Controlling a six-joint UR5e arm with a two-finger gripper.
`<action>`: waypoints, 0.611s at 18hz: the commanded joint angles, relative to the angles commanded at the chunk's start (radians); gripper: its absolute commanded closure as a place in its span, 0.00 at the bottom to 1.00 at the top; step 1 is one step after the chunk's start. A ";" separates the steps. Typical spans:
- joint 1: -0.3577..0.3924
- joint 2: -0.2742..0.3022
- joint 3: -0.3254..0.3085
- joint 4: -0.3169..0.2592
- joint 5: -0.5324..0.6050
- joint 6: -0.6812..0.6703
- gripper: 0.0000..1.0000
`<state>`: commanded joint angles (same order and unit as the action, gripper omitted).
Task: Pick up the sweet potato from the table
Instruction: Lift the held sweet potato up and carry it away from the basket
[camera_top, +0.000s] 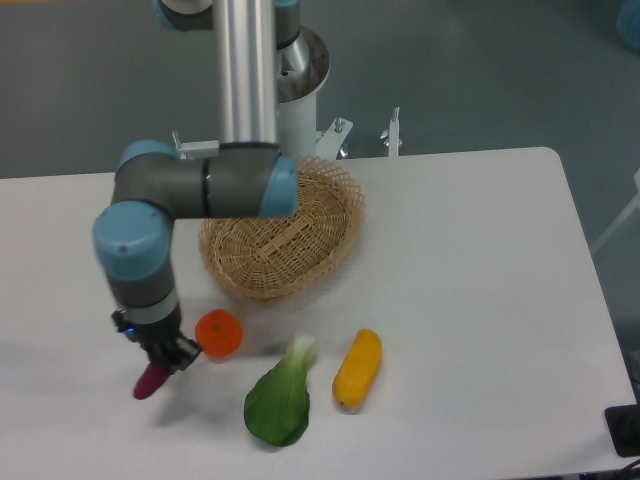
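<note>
Pinching the upper end of the sweet potato, the gripper sits at the far left of the scene, its dark fingers closed around the purple root so that the tapered tip sticks out below them and to their left. Whether that tip touches the table or hangs just clear of it I cannot tell from here; a faint shadow lies beneath it. Just to the right of the fingers, almost touching them, sits an orange. Up and to the right of the fingers, beyond the orange, a woven basket rests on the white top, partly hidden by the grey and blue arm that bends down to the gripper. Farther right and a little lower than the fingers lies a green leafy vegetable with a pale stalk, and beside it, further right again, a yellow oblong vegetable, the two near each other but apart
</note>
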<state>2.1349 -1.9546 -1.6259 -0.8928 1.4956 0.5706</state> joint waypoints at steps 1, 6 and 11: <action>0.035 0.022 -0.017 0.000 0.000 0.021 0.97; 0.209 0.109 -0.121 -0.003 0.003 0.188 0.96; 0.377 0.163 -0.203 -0.009 0.006 0.319 0.96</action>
<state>2.5123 -1.7918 -1.8284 -0.9020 1.5018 0.8895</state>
